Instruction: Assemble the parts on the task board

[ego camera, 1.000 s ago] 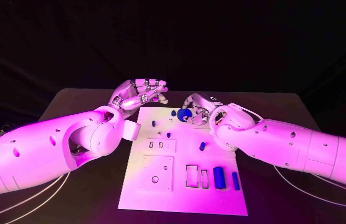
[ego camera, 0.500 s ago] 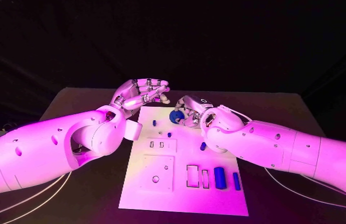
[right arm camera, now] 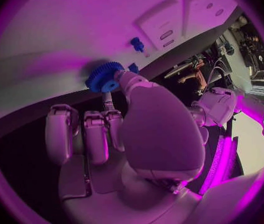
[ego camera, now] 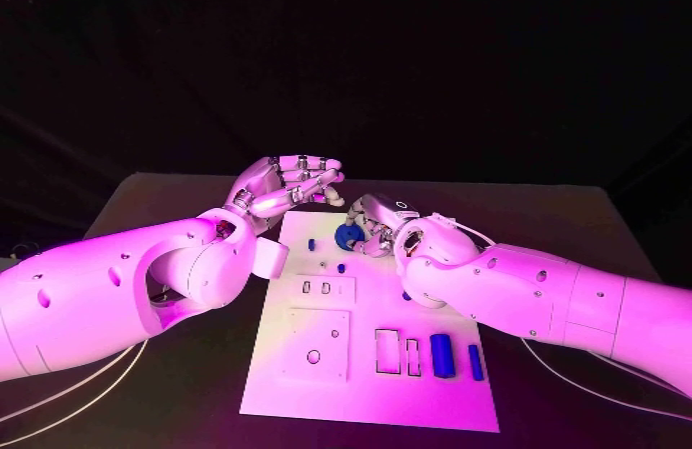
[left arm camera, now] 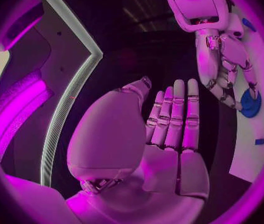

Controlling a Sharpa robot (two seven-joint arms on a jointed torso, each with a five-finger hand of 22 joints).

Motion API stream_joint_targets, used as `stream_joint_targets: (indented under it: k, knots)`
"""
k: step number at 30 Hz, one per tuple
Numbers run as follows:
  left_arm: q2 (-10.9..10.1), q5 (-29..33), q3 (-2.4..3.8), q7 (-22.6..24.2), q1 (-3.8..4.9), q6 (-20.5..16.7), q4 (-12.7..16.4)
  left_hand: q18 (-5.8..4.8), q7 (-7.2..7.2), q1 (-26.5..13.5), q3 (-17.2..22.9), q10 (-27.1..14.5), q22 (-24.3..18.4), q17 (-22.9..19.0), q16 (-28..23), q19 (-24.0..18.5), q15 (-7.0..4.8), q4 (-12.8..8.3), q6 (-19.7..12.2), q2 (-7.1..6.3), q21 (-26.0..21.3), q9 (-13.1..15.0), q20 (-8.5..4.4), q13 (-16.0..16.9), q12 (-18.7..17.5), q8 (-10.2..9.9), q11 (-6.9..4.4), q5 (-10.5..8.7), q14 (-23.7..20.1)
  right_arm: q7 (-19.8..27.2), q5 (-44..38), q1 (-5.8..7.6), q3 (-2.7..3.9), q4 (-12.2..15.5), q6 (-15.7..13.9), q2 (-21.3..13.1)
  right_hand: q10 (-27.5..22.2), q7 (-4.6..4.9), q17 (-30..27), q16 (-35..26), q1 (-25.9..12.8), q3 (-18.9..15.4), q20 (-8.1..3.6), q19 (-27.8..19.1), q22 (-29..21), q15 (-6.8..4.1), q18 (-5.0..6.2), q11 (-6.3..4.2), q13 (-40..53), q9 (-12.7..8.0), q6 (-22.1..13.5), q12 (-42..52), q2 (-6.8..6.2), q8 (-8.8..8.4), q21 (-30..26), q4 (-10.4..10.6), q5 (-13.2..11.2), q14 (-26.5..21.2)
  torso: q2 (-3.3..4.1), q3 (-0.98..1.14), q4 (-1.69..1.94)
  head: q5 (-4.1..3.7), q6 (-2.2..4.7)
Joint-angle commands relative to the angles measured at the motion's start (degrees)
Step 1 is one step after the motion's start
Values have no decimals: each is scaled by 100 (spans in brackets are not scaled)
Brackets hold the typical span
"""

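At far end of task board (ego camera: 361, 369), off its left corner: my left hand (ego camera: 289, 189) hovers, fingers loosely curled, holding nothing | centre: blue gear (ego camera: 351, 235) held off board, between the right fingertips | right: my right hand (ego camera: 378, 224) holds gear; it is nearer.

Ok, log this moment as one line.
right hand: pinching blue gear over task board | left hand: holds nothing, fingers apart
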Motion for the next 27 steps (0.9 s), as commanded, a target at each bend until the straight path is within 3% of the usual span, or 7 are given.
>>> stream_joint_targets:
  k: [1,8,17,25,27]
  knots:
    - [11,-7,4,27,9,106,12,44,71,-53,26,-2,6,6,22,-30,-1,4,-38,19,30,9,9,2,-26,-7,29,10,-44,31,-73,-6,-4,-52,83,35,135,-65,1409,29,-12,44,-4,39,445,-39,-73,-6,797,265,74,-8,24,-16,9,9,35,586,-5,-7,4,6,-14]
    - [14,-9,4,26,10,107,7,44,71,-53,26,-2,6,6,22,-30,-1,4,-38,19,30,9,9,2,-26,-7,29,10,-44,44,-63,-18,-17,-134,88,108,126,-42,1408,28,-73,79,7,35,444,-22,-73,13,788,275,25,-20,-12,-62,4,-4,17,586,-8,-3,-9,38,-23]
    - [18,-10,4,18,11,119,0,45,68,-50,40,7,21,10,34,-50,-2,-7,-33,12,51,17,11,4,-24,-2,27,9,-56,81,-25,-22,-23,-244,120,193,32,70,1379,20,-254,166,77,-3,409,61,-62,112,665,265,-241,-132,-126,-321,-45,-57,-65,579,-13,-7,-6,2,-21]
    - [16,-10,4,3,16,135,-11,45,68,-50,40,7,21,10,34,-50,-2,-7,-33,12,51,17,11,4,-24,-2,27,9,-56,87,4,-20,-31,-281,192,211,3,80,1364,16,-330,140,97,-17,394,78,-56,127,626,275,-251,-168,-169,-363,-64,-56,-110,576,-11,1,-12,19,-41]
    - [14,-10,4,-5,17,141,-10,45,67,-52,41,8,25,10,37,-56,-2,-9,-33,8,56,18,11,5,-24,-2,27,9,-60,90,20,-19,-33,-294,186,209,-60,94,1360,15,-428,61,120,-36,376,95,-48,143,542,286,-330,-245,-171,-466,-92,-42,-567,574,-9,0,-19,23,-37]
